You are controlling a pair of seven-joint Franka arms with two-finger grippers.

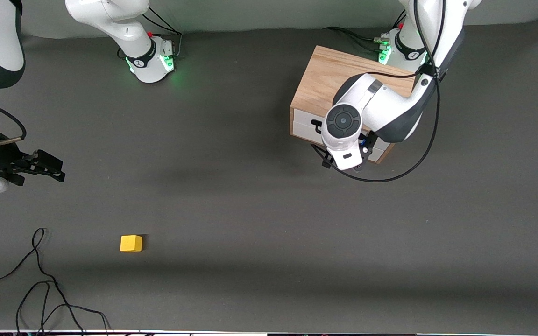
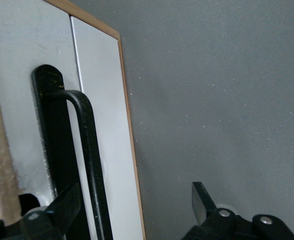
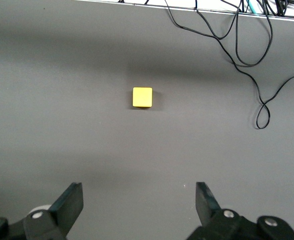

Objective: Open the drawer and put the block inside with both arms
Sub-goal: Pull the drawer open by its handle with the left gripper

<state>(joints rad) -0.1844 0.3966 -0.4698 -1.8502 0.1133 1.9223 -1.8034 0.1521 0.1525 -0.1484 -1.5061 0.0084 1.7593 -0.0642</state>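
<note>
The light oak box (image 1: 339,74) stands toward the left arm's end of the table. Its white drawer front (image 1: 302,122) with the black bar handle (image 2: 89,150) looks shut. My left gripper (image 2: 134,205) is open right at the drawer front. The handle lies between its fingers, close to one finger (image 2: 67,202), and the other finger is off the panel's edge. In the front view the left wrist (image 1: 343,123) hides this gripper. The yellow block (image 1: 131,243) lies on the table toward the right arm's end, also in the right wrist view (image 3: 142,97). My right gripper (image 1: 60,170) is open and empty, apart from the block.
Loose black cables (image 1: 40,280) lie on the grey table (image 1: 250,210) close to the front camera, beside the block. The right arm's base (image 1: 150,60) and the left arm's base (image 1: 399,51) stand along the table's back edge. A black cable (image 1: 390,177) hangs from the left arm.
</note>
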